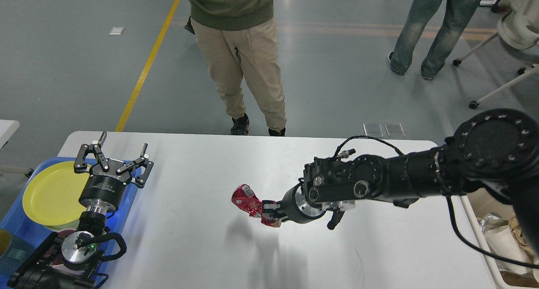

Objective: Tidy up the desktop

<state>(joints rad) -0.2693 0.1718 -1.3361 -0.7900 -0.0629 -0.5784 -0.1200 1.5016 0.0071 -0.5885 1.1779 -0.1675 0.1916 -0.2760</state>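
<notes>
The desktop (pixel 202 255) fills the near half of the view, white and matte, with rounded far corners. Above its middle the right gripper (pixel 269 209) reaches in from the right, its fingers closed on a crumpled red wrapper (pixel 248 199). The wrapper hangs clear of the surface — its shadow lies on the white top below and a little nearer. Most of the red foil sticks out to the left of the fingers, with a small label patch showing near its far end.

At the left edge, the left gripper (pixel 116 154) points level toward the far edge with its two fingers spread wide and nothing between them. It hovers over the right rim of a blue tray (pixel 17 221) that sits on the left end of the desktop. In the tray lies a yellow plate (pixel 50 194), partly hidden behind the left arm.

At the near right, just beside the table's edge, a beige bin (pixel 492 263) shows only a strip of rim, with pale crumpled rubbish inside — the right arm covers the rest.

Beyond the far edge, a person in khaki trousers (pixel 244 65) stands close to the table on the grey floor. A second person in jeans (pixel 429 28) stands further off to the right, near a wheeled chair (pixel 513 40). A yellow line (pixel 147 65) runs across the floor on the left.
</notes>
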